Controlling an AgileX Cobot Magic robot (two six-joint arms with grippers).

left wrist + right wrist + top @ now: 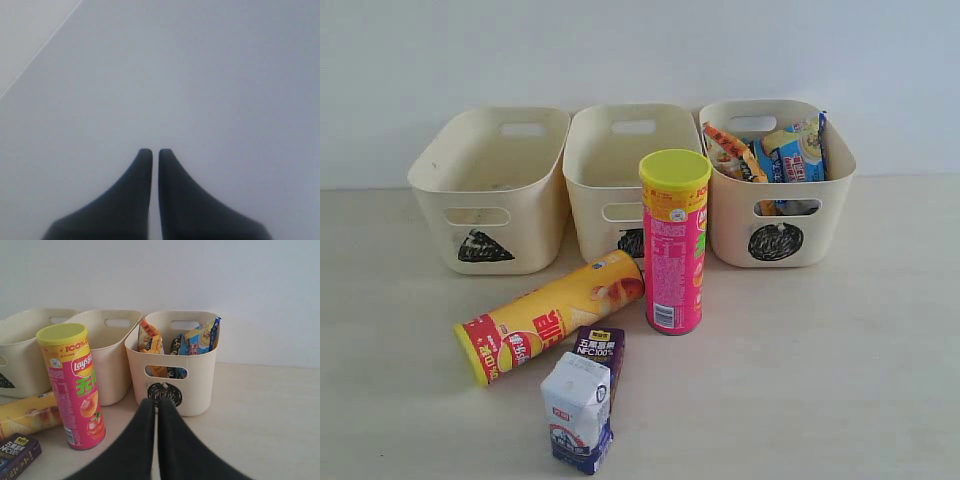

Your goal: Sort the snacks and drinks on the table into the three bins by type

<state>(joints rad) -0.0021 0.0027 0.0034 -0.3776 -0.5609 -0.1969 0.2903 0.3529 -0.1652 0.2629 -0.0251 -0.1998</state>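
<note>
Both hands are clenched and empty: the left hand [151, 152] faces a plain pale surface, and the right hand [156, 402] points toward the circle bin [730, 225]. The orange bag [732, 150] and the noodle pack [798, 150] stand in that bin. The pink tube [674, 240] stands upright on the desk [820, 350] before the middle bin [595, 160], hiding part of its mark. The yellow-and-red tube [550, 315] lies on its side beside it. The juice box [598, 352] and the milk carton [578, 410] are nearest the camera, close together. The triangle bin [520, 190] is leftmost.
</note>
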